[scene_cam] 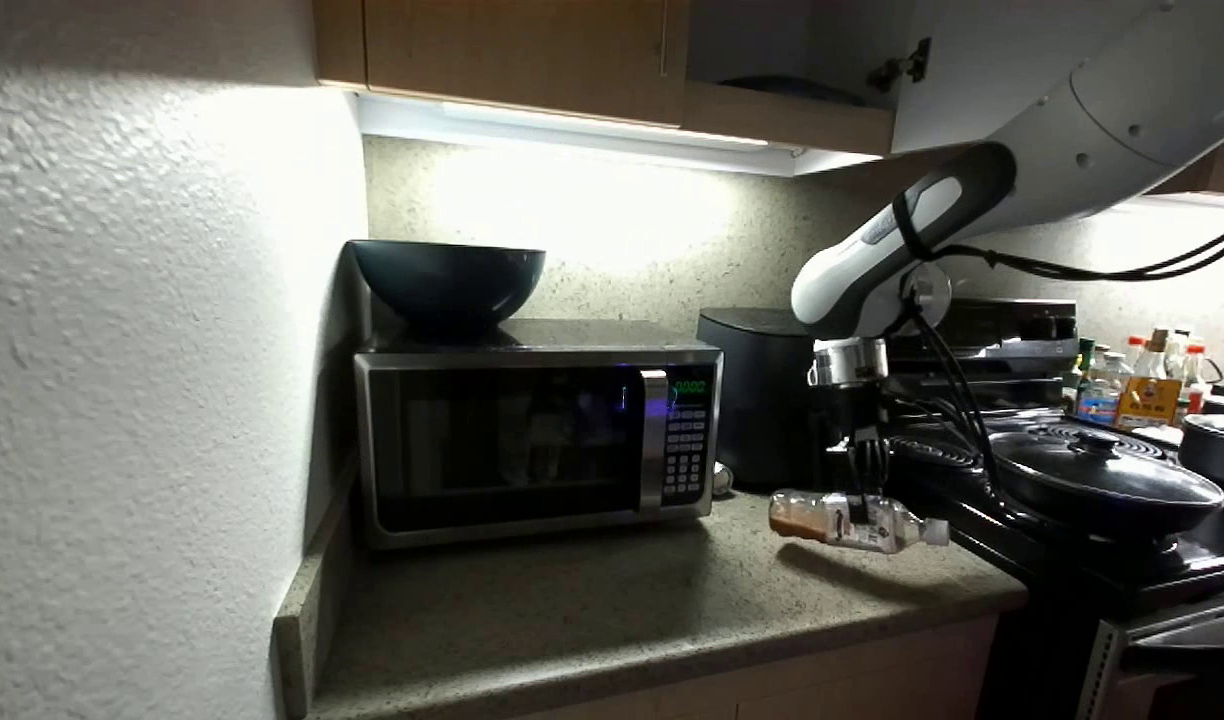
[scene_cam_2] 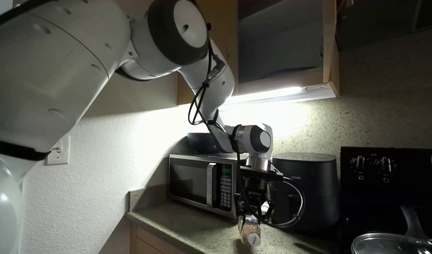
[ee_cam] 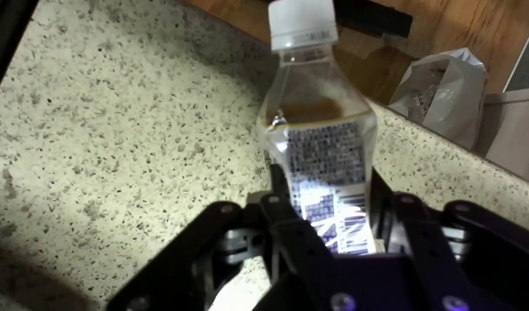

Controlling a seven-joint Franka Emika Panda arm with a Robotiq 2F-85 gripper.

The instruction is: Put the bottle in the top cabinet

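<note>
The bottle point(scene_cam: 810, 518) is small, clear and pale, with a printed label, a white cap and brownish contents. It lies nearly horizontal, cap end slightly lower, just above the counter with its shadow below. It also shows in an exterior view point(scene_cam_2: 250, 228) and in the wrist view point(ee_cam: 325, 151). My gripper point(scene_cam: 860, 508) points down, its fingers shut on the bottle's middle; both fingers press its sides in the wrist view point(ee_cam: 329, 190). The top cabinet point(scene_cam: 522, 60) is brown wood, high above the bottle. Its right compartment stands open in both exterior views point(scene_cam_2: 279, 78).
A microwave point(scene_cam: 512, 450) with a dark bowl point(scene_cam: 452, 285) on top stands left. A black air fryer point(scene_cam_2: 304, 190) stands behind the gripper. The stove with a lidded pan point(scene_cam: 1102, 480) is at right. The open cabinet door point(scene_cam: 972, 75) juts out near the arm. A dark round item point(scene_cam: 792, 88) lies inside the cabinet.
</note>
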